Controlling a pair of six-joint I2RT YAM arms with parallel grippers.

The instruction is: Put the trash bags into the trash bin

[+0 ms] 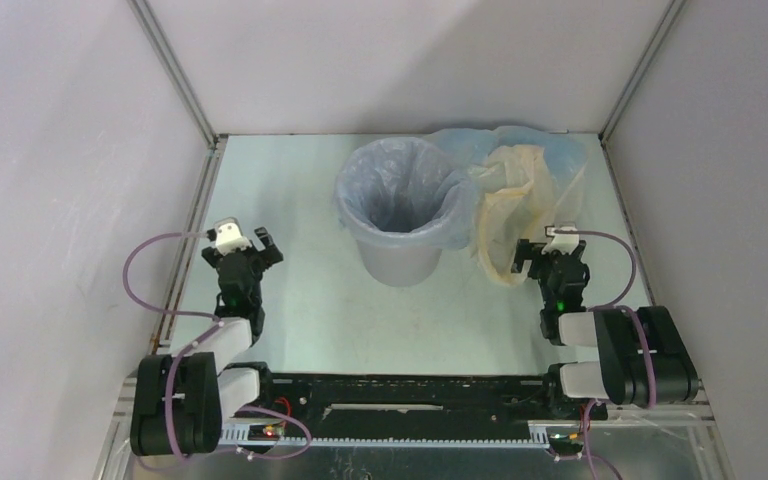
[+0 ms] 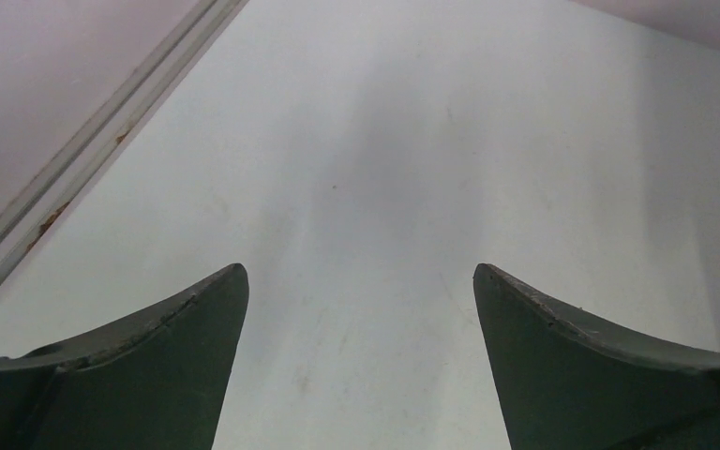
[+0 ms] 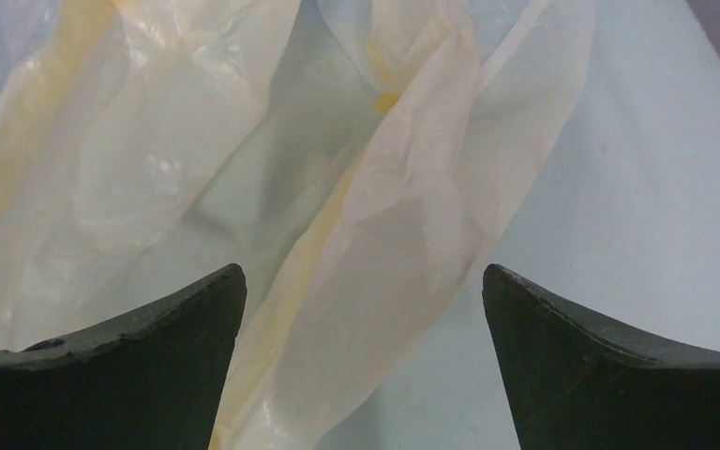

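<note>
Trash bin (image 1: 398, 262) stands upright at mid-far table (image 1: 300, 310). A pale blue-grey bag (image 1: 400, 185) sits inside it, its film folded out over the rim. The cream-yellow bag (image 1: 508, 215) lies crumpled on the table just right of the bin, touching the folded-over film. The pale blue bag (image 1: 552, 150) is bunched behind it, in the far right corner.

Right gripper (image 1: 553, 250) is at the near edge of the cream-yellow bag. Its jaws are apart and grip nothing. In the right wrist view, cream film (image 3: 384, 234) fills the gap ahead of the gripper (image 3: 364, 270); contact with the film cannot be told.

Left gripper (image 1: 240, 245) is over the left side of the table, well apart from the bin and bags. Its jaws are apart too. The left wrist view shows only bare table ahead of the gripper (image 2: 356, 272).
</note>
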